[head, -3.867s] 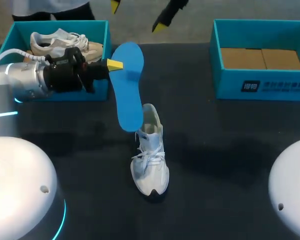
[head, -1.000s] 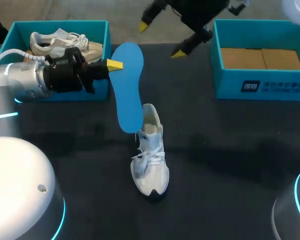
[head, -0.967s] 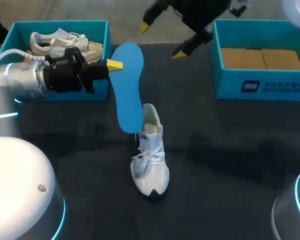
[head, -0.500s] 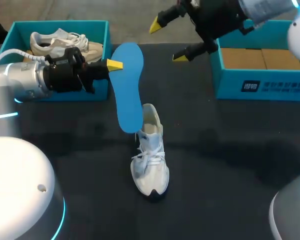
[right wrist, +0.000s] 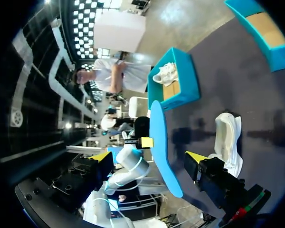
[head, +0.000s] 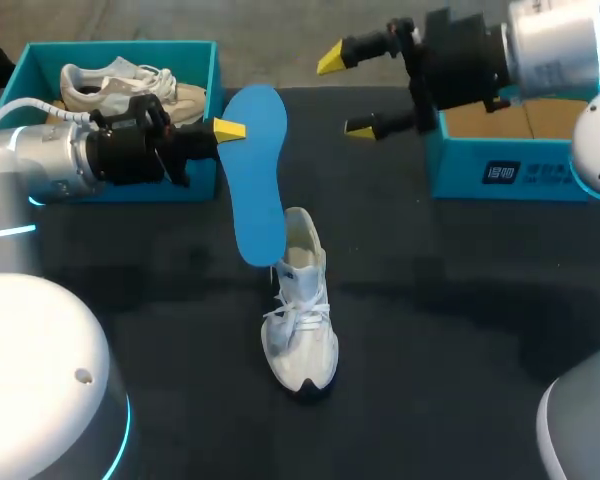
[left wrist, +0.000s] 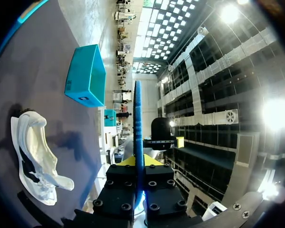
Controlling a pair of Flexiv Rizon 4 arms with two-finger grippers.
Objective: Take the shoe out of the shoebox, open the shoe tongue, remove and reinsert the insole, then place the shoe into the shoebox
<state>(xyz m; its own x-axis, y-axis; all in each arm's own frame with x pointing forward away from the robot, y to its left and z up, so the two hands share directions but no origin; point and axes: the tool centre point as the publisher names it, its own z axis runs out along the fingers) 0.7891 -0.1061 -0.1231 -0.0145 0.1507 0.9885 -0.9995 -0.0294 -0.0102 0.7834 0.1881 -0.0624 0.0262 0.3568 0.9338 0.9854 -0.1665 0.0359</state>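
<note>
Step in hand: insole is out of the shoe, reinsertion not yet begun.

- Left tool point(head: 232, 130): clenched on the blue insole point(head: 255, 180), gripping it edge-on near its upper end. Insole hangs above the bench point(head: 450, 300), lower end close to the heel opening of the shoe point(head: 300, 320). The right wrist view suggests it is clear of the shoe, not inside.
- Shoe: white, standing on its sole mid-bench, toe toward me, laces loose and the mouth gaping.
- Right tool point(head: 345, 94): released, fingers spread wide with nothing between them. It hangs over the far side of the bench, just beside the right shoebox point(head: 520, 175), and points toward the insole.
- Right shoebox shows only a cardboard liner point(head: 555, 115). Left shoebox point(head: 213, 110) holds a second shoe point(head: 120, 85).

Judgement on next move: the toe end of the insole needs to go into the shoe mouth. The shoe stands free and would probably slide or tip under the push, so the right tool should brace it or hold the tongue back first
</note>
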